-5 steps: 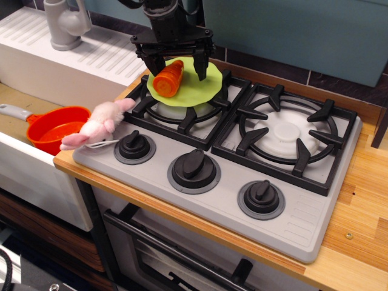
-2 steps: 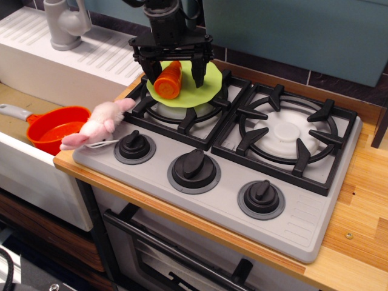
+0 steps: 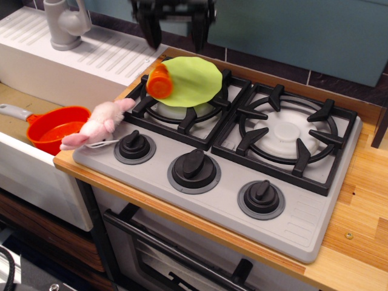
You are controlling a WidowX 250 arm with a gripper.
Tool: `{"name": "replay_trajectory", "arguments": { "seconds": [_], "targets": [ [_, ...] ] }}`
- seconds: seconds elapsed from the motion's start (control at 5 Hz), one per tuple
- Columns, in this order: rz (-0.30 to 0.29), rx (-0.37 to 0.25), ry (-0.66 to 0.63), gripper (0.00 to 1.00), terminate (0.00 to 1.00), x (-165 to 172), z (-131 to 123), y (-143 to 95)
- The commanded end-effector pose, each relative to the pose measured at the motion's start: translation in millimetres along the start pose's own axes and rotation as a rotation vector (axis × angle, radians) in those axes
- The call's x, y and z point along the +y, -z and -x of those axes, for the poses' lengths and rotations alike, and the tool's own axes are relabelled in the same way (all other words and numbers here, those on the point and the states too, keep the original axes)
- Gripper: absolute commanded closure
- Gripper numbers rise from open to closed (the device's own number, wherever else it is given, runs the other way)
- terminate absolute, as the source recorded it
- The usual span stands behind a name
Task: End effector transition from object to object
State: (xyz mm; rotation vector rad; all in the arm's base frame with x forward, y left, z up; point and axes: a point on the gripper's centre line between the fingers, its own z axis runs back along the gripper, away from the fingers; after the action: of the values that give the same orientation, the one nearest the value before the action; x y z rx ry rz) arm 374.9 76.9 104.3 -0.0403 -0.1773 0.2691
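There is only the one view, looking down across the stove from the front right.

My tool (image 3: pixel 174 27) sits at the top of the frame, left of centre, blurred and cut off by the upper edge. Its two fingers point down and stand apart with nothing between them. It hangs clear above the carrot (image 3: pixel 160 81), not touching it.

The carrot is a small orange toy lying at the left rim of the green plate (image 3: pixel 193 80), in the upper middle of the frame. I judge it light, hard plastic and smooth, so it may roll or slip; I would take it across its narrow body, square to its length. The plate looks thin and light and rests on the grate of the left burner (image 3: pixel 182 109), so a push could tip or slide it. The pink plush toy (image 3: pixel 97 125), at the left edge of the stove, looks soft and squashy; a grip around its middle should hold.

The stove (image 3: pixel 303 212) has raised black grates, uneven footing for anything set down, and three knobs along its front. It sits on a wooden bench (image 3: pixel 364 200). At far left an orange pot (image 3: pixel 51 128) lies in the sink, with a grey faucet (image 3: pixel 63 24) at the upper left. There is free room over the right burner (image 3: pixel 285 133).
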Motion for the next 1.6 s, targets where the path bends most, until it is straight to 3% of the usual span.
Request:
{"name": "replay_trajectory", "arguments": {
  "seconds": [0.0, 0.6, 1.0, 1.4],
  "targets": [
    [-0.038, -0.058, -0.003, 0.00, 0.00, 35.0, 3.7, -43.8],
    [-0.028, -0.077, -0.041, 0.00, 0.00, 93.3, 78.8, 18.1],
    [0.001, -0.106, -0.096, 0.00, 0.00, 89.7, 101.4, 57.1],
    [0.001, -0.106, -0.096, 0.00, 0.00, 89.7, 101.4, 57.1]
  ]
}}
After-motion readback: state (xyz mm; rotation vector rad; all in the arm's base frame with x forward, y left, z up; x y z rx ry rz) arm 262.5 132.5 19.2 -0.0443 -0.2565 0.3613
